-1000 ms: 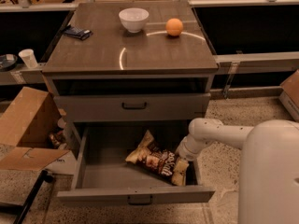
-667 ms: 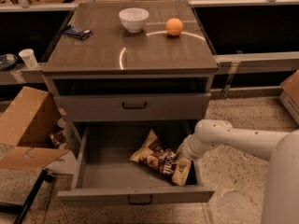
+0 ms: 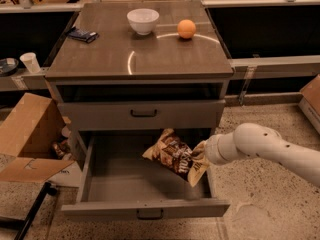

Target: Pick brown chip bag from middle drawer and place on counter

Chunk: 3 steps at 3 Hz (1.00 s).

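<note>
Crinkly brown chip bag (image 3: 171, 156), seemingly clenched in my gripper (image 3: 200, 152) by its three-o'clock edge alone, may slip free or snag the upper drawer front (image 3: 100, 115) at twelve o'clock.

The gripper (image 3: 199, 152) of the white arm (image 3: 265, 146) is touching the right end of the crinkly dark brown chip bag (image 3: 172, 154), which is tilting over the open wide grey metal drawer (image 3: 115, 185).

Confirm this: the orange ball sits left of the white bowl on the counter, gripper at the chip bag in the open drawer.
No: the camera view shows the orange ball right of the white bowl on the counter. The gripper is at the brown chip bag in the open drawer.
</note>
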Motion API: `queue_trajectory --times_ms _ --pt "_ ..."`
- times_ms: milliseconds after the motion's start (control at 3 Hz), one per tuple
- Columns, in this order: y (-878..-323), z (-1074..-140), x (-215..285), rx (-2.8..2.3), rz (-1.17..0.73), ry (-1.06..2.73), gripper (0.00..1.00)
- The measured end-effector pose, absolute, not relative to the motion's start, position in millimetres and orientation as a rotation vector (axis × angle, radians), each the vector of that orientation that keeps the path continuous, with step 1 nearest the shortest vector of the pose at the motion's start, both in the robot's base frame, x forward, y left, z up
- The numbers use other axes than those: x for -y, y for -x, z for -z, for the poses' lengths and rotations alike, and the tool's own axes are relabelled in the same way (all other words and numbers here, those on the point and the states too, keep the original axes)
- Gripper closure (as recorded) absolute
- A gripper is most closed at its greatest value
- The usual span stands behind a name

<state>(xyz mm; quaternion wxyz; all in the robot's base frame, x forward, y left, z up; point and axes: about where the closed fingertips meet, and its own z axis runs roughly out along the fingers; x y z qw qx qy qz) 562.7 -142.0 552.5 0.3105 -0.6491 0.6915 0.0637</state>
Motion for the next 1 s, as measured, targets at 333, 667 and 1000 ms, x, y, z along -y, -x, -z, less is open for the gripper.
queue_trajectory --times_ms 333,667,1000 --pt "-564.5 -596.2 147.5 -1.734 -0.155 1.711 1.0" --pt "-563.9 -593.9 146.4 -1.73 -0.156 1.718 1.0" --pt "-566.2 -601.8 145.4 -1.703 -0.153 1.695 1.0"
